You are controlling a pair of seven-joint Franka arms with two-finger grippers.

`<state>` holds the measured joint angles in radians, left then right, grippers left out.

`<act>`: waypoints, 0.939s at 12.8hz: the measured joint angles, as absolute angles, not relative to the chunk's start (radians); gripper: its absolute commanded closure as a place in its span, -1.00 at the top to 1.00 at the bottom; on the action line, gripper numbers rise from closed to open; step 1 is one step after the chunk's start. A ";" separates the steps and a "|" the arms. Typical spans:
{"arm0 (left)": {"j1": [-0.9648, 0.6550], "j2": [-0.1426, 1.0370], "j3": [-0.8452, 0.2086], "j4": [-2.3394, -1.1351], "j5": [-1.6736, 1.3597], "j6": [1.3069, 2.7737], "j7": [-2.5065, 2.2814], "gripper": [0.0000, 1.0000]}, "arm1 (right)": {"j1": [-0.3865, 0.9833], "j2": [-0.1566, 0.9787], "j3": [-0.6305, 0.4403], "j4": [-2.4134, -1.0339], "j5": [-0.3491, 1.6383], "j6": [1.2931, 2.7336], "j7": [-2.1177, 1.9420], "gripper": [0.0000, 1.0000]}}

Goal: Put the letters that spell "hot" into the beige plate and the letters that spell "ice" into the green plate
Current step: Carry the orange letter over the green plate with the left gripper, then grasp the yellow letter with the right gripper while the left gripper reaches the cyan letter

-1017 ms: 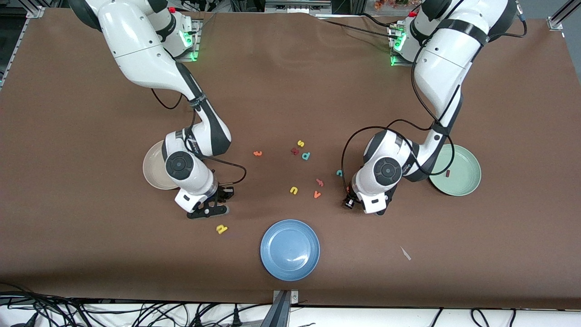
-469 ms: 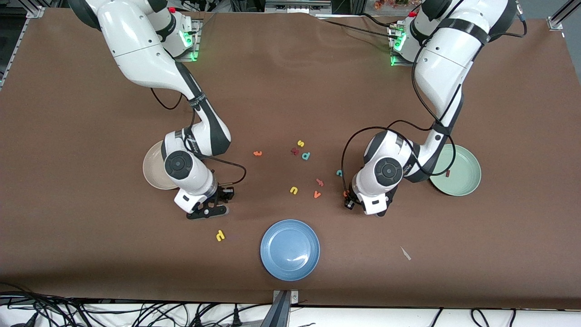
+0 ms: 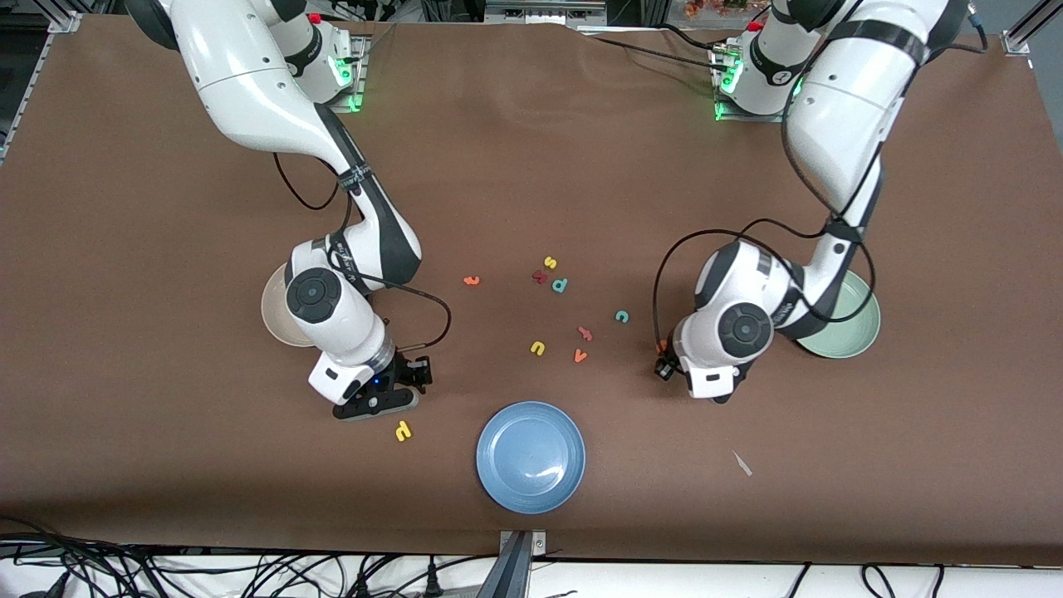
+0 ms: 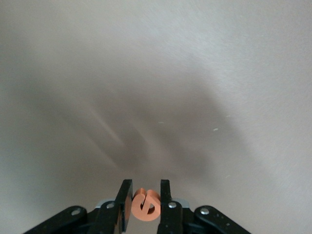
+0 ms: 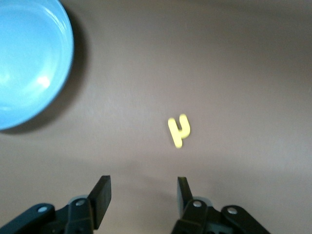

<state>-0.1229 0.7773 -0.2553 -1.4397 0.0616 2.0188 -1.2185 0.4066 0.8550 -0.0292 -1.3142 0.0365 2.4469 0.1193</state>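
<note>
My left gripper point(image 4: 146, 185) is shut on the orange "e" point(image 4: 145, 205). In the front view the left gripper point(image 3: 666, 363) hangs over the table beside the green plate point(image 3: 859, 328), and the "e" point(image 3: 662, 346) peeks out at the hand. The left arm hides part of that plate. My right gripper point(image 5: 143, 187) is open and holds nothing. The yellow "h" point(image 5: 179, 130) lies flat on the table just ahead of its fingers. The right gripper point(image 3: 378, 403) is over the table beside the "h" point(image 3: 403, 430). The right arm half covers the beige plate point(image 3: 276, 314). The teal "c" point(image 3: 621, 316) and orange "t" point(image 3: 472, 281) lie mid-table.
A blue plate point(image 3: 531, 456) sits near the table's front edge, also seen in the right wrist view as the blue plate point(image 5: 29, 58). Loose letters lie mid-table: yellow "s" point(image 3: 550, 262), teal "p" point(image 3: 560, 285), yellow "u" point(image 3: 537, 348), orange "v" point(image 3: 580, 355). A small scrap point(image 3: 742, 463) lies toward the left arm's end.
The left gripper shut on the orange "e" and moved toward the green plate, uncovering the teal "c". The right gripper opened and shifted toward the yellow "h", which slid slightly nearer the camera.
</note>
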 measured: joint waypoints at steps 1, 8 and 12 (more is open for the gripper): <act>-0.071 0.744 -0.284 -1.439 0.061 1.943 -1.134 -1.00 | 0.402 0.888 -0.035 -1.270 0.036 2.463 0.095 0.27; 0.238 0.629 -0.325 -1.547 0.106 1.716 -0.508 -1.00 | 0.368 1.049 -0.050 -1.173 0.036 2.609 0.021 0.26; 0.342 0.629 -0.325 -1.677 0.159 1.774 -0.308 -0.69 | 0.377 1.055 -0.048 -1.162 0.036 2.610 0.022 0.25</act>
<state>0.3419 0.6291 -0.3245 -1.6772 0.1591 1.7744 -0.3082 0.3767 1.0551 -0.0485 -1.1617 0.0356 2.6096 0.0217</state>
